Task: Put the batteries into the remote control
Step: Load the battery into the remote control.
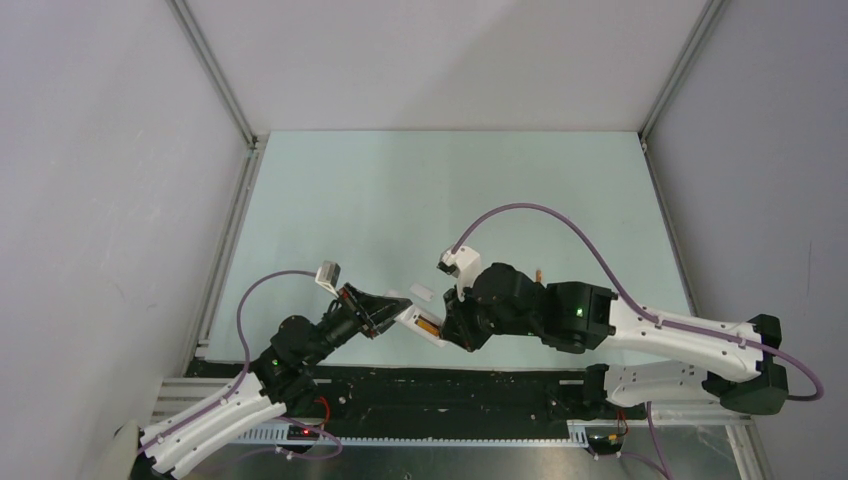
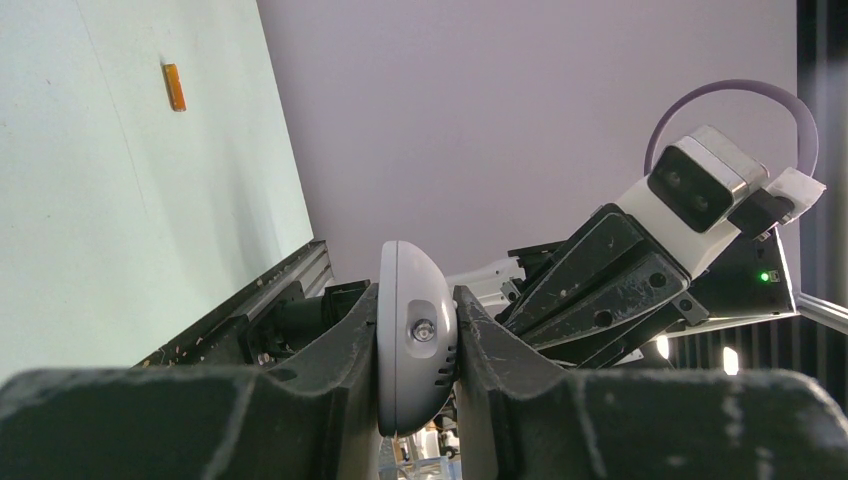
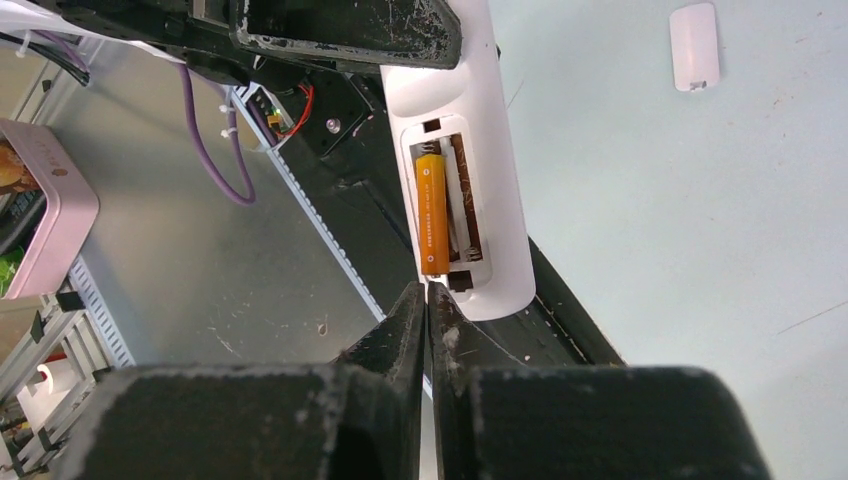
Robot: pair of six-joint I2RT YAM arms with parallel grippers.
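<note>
My left gripper (image 2: 417,340) is shut on the white remote control (image 2: 412,340), gripping it edge-on; it also shows in the top view (image 1: 422,326) held near the table's front edge. In the right wrist view the remote (image 3: 495,200) has its back recess open, with one orange battery (image 3: 432,213) lying in the left slot; the right slot is empty. My right gripper (image 3: 428,300) is shut and empty, its tips just at the recess's near end. The second battery (image 1: 540,272) lies on the table behind the right arm, and shows in the left wrist view (image 2: 174,86).
The white battery cover (image 3: 694,46) lies on the pale green table, also seen in the top view (image 1: 421,293). A black rail (image 1: 450,385) runs along the front edge. A pink box (image 3: 40,210) sits below the table at left.
</note>
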